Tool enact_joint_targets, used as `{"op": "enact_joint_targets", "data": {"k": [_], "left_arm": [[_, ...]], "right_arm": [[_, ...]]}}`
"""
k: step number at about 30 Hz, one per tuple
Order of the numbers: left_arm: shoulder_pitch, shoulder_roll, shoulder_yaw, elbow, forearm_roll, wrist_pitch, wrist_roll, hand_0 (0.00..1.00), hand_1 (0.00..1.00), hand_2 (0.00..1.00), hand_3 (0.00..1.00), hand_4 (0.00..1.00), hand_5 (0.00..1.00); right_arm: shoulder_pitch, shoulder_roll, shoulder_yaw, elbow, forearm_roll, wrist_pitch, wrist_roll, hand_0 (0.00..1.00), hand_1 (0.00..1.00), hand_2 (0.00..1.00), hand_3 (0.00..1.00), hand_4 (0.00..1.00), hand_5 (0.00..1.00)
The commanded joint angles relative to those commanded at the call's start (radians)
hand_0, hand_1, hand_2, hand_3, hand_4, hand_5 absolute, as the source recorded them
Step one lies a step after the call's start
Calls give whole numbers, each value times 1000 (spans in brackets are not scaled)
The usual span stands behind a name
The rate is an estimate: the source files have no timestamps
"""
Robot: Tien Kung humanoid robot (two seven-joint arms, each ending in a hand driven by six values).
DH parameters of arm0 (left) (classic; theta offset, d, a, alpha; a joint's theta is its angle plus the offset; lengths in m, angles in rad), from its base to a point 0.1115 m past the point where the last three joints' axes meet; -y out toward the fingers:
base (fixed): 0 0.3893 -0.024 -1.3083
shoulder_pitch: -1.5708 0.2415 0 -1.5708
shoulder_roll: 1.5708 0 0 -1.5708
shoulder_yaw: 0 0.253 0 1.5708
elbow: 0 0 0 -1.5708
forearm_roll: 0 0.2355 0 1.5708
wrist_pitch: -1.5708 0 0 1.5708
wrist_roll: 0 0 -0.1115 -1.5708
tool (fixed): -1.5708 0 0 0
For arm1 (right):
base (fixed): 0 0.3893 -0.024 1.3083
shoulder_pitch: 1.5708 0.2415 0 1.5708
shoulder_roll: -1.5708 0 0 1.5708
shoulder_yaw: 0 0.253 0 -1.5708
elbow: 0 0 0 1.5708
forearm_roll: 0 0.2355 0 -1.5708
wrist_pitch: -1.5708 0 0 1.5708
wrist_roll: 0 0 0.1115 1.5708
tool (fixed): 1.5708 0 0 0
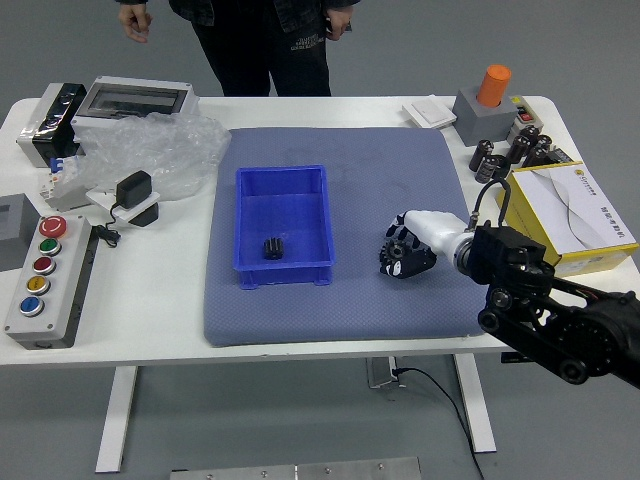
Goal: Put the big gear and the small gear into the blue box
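Observation:
My right hand (pixel 398 249) reaches in from the right over the blue-grey mat, its fingers curled around the big black gear (pixel 393 254). The hand covers part of this gear, and whether it touches the mat cannot be told. To the left stands the blue box (pixel 283 214), with the small black gear (pixel 273 248) inside, near the front of its floor. My left hand is out of view.
A button panel (pixel 51 280), a plastic bag (pixel 160 150) and a small white-and-black device (pixel 136 198) are at the left. The yellow carton (pixel 590 262) lies beside my right arm. A person (pixel 262 50) stands at the far side, hands hanging beyond the table.

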Motion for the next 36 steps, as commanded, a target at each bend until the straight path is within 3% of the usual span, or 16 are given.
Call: {"op": "enact_joint_targets", "data": {"k": [17, 18, 23, 24, 36], "left_arm": [[1, -2, 4, 0, 1, 0, 1, 728, 681, 696, 690, 424, 26], [1, -2, 5, 0, 0, 0, 1, 728, 681, 696, 690, 424, 25], [1, -2, 6, 0, -2, 1, 0, 728, 681, 696, 690, 424, 25], [1, -2, 6, 0, -2, 1, 0, 728, 681, 696, 692, 424, 26], [1, -3, 8, 0, -5, 2, 0, 728, 680, 696, 692, 425, 26]], "right_arm": [[-5, 10, -37, 5, -97, 12, -13, 610, 525, 566, 644, 746, 385], [-5, 10, -36, 6, -102, 15, -16, 607, 531, 623, 668, 752, 389], [-5, 10, -33, 14, -140, 20, -24, 607, 531, 623, 668, 752, 389], [-5, 9, -33, 15, -147, 17, -23, 621, 516, 553, 632, 715, 372], [-11, 10, -37, 11, -188, -22, 5, 633, 491, 501, 588, 675, 329]]}}
